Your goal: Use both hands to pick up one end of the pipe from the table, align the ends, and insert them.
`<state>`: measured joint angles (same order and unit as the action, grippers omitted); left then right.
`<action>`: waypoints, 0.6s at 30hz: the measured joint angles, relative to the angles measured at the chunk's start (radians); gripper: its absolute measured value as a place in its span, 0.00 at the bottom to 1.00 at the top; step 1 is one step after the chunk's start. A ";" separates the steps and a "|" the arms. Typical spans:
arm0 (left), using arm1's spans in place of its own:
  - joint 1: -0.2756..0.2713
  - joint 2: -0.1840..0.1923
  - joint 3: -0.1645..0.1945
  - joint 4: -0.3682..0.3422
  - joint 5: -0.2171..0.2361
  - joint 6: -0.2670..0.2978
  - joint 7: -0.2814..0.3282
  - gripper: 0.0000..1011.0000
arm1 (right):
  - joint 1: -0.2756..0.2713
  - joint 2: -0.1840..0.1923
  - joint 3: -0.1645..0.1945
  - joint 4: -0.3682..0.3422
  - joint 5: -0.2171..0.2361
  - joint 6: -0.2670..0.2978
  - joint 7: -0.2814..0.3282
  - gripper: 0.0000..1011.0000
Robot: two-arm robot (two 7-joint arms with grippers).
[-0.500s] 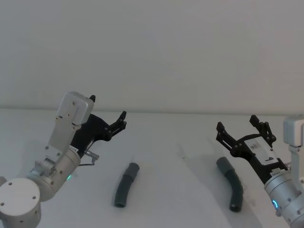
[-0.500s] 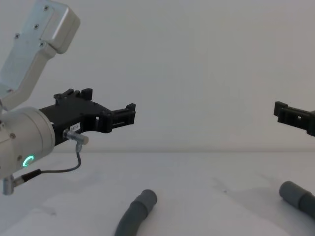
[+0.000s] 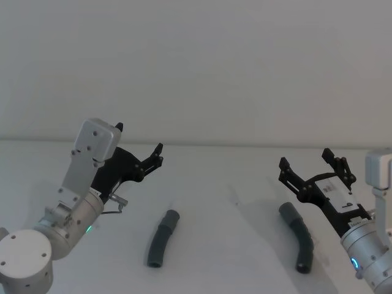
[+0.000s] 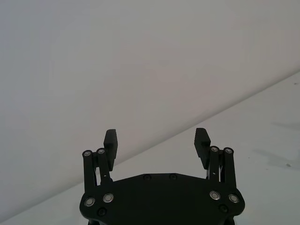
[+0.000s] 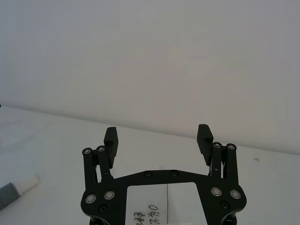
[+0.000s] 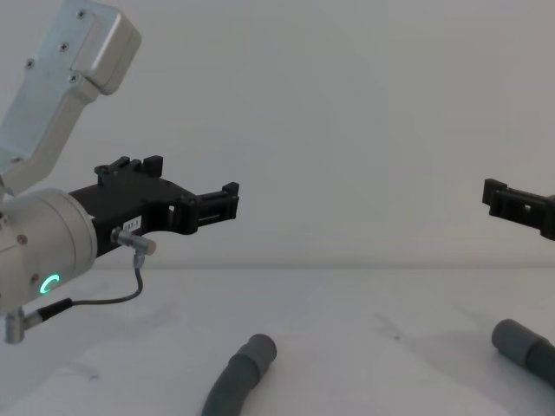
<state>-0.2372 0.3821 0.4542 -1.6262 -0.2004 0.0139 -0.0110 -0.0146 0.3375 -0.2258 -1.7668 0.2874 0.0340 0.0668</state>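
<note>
On the white table (image 3: 233,266), across the lower part of the head view, the pipe (image 3: 160,242) lay as two curved dark grey pieces, well apart. The left piece (image 3: 164,231) sat lower left of centre, with a smooth cuff at its upper end pointing up and slightly right. The right piece (image 3: 300,239) lay at the lower right and bowed toward the right edge of the frame. I could not tell whether the two belonged to one hose.

The left gripper (image 3: 139,139) hung at the left of the head view, up and to the left of the left piece and not touching it. Its black fingers were spread wide and gripped nothing. In the left wrist view the two ribbed fingertips (image 4: 111,140) stood far apart, with the pale wall (image 3: 196,61) and the far table edge showing between them. In the chest view a green ring light (image 6: 50,283) glowed on its silver wrist at the left edge. There the gripper reached toward the middle, well above the table and the cuff of the left piece.

The right gripper (image 3: 304,157) was at the right of the head view, just above the upper end of the right piece. Its fingers were likewise wide apart and empty. The chest view showed it entering at the right edge, clearly higher than the grey cuff lying under it. At the lower left corner of the right wrist view a white-tipped end (image 5: 18,187) of grey pipe rested on the table, apart from the fingers.
</note>
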 joint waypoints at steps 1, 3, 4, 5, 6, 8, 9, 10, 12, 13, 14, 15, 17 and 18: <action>0.000 0.000 0.000 0.000 0.000 0.000 0.000 0.99 | 0.000 0.000 0.000 0.000 0.000 0.000 0.000 0.99; 0.000 0.000 0.000 0.000 0.000 0.000 0.000 0.99 | 0.000 0.000 0.000 0.000 0.000 0.000 0.000 0.99; 0.000 0.000 0.000 0.000 0.000 0.000 0.000 0.99 | 0.000 0.000 0.000 0.000 0.000 0.000 0.000 0.99; 0.000 0.000 0.000 0.000 0.000 0.000 0.000 0.99 | 0.000 0.000 0.000 0.000 0.000 0.000 0.000 0.99; 0.000 0.000 0.000 0.000 0.000 0.000 0.000 0.99 | 0.000 0.000 0.000 0.000 0.000 0.000 0.000 0.99; 0.000 0.000 0.000 0.000 0.000 0.000 0.000 0.99 | 0.000 0.000 0.000 0.000 0.000 0.000 0.000 0.99; 0.000 0.000 0.000 0.000 0.000 0.000 0.000 0.99 | 0.000 0.000 0.000 0.000 0.000 0.000 0.000 0.99; 0.000 0.000 0.000 0.000 0.000 0.000 0.000 0.99 | 0.000 0.000 0.000 0.000 0.000 0.000 0.000 0.99; 0.000 0.000 0.000 0.000 0.000 0.000 0.000 0.99 | 0.000 0.000 0.000 0.000 0.000 0.000 0.000 0.99; 0.000 0.000 0.000 0.000 0.000 0.000 0.000 0.99 | 0.000 0.000 0.000 0.000 0.000 0.000 0.000 0.99; 0.000 0.000 0.000 0.000 0.000 0.000 0.000 0.99 | 0.000 0.000 0.000 0.000 0.000 0.000 0.000 0.99; 0.000 0.000 0.000 0.000 0.000 0.000 0.000 0.99 | 0.000 0.000 0.000 0.000 0.000 0.000 0.000 0.99; 0.000 0.000 0.000 0.000 0.000 0.000 0.000 0.99 | 0.000 0.000 0.000 0.000 0.000 0.000 0.000 0.99; 0.000 0.000 0.000 0.000 0.000 0.000 0.000 0.99 | 0.000 0.000 0.000 0.000 0.000 0.000 0.000 0.99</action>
<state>-0.2372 0.3821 0.4542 -1.6262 -0.2004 0.0139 -0.0109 -0.0147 0.3374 -0.2258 -1.7667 0.2874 0.0340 0.0668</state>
